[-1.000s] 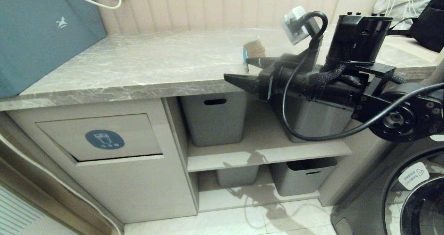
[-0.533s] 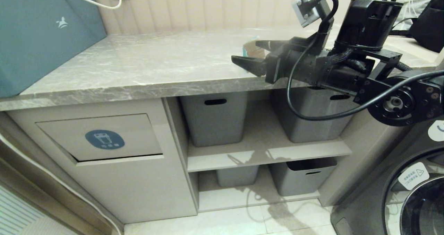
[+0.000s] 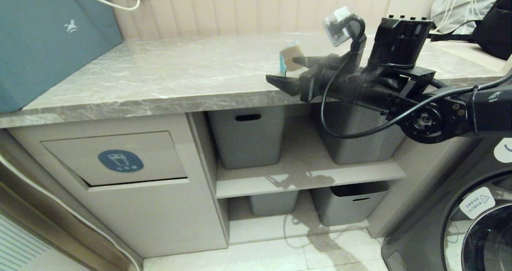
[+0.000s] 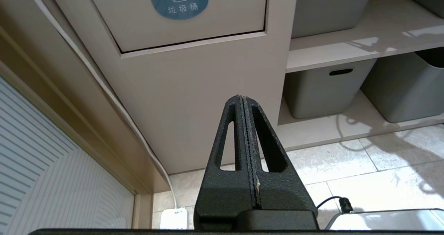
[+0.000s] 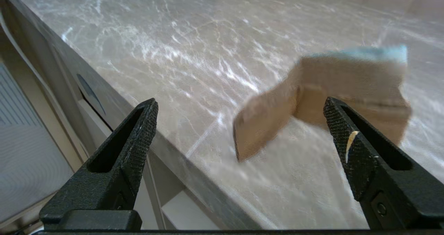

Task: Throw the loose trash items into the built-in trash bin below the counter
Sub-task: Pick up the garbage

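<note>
The grey marble counter (image 3: pixel 168 75) runs above the built-in trash bin (image 3: pixel 120 159), whose flap sits closed down at the left, and one cardboard scrap (image 5: pixel 322 96) lies near the counter's front edge. The right gripper (image 3: pixel 290 72) hovers beside it with fingers spread wide, holding nothing. A sideways closing stroke could nudge the light scrap off the edge. The left gripper (image 4: pixel 244 148) hangs low, fingers together, empty.

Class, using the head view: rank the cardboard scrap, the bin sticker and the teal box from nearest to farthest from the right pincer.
1. Cardboard scrap, on the counter just beyond the open right pincer.
2. Bin sticker, on the flap below the counter, toward the left.
3. Teal box, at the counter's far left end.
</note>
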Robot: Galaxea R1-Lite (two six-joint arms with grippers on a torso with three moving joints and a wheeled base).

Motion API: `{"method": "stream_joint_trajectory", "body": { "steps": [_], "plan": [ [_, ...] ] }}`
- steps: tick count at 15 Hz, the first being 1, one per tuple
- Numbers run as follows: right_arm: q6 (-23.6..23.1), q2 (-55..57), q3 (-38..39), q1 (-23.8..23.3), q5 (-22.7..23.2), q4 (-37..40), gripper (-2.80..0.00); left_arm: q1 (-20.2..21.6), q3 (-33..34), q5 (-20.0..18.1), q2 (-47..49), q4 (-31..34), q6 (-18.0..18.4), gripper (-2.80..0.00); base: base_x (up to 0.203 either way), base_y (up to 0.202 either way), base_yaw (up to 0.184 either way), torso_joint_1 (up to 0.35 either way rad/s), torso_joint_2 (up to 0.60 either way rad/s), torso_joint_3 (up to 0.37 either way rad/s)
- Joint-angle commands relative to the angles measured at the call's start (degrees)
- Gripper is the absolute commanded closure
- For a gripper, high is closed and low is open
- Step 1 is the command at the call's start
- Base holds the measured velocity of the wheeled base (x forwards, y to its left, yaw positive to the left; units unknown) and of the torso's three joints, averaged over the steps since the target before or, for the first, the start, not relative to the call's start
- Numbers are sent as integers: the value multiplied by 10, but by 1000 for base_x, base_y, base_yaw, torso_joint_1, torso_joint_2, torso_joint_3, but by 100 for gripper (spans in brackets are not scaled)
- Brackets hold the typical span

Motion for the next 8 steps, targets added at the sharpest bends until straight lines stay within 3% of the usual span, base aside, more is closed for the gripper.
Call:
{"method": "stream_joint_trajectory", "body": {
  "steps": [1, 8],
  "plan": [
    [0, 29, -33, 3, 1, -2, -280, 0, 1, 0, 0, 0, 0, 0, 0, 0, 0, 0, 0, 0],
    [-1, 51, -54, 3, 0, -1, -280, 0, 1, 0, 0, -1, 0, 0, 0, 0, 0, 0, 0, 0]
  ]
}}
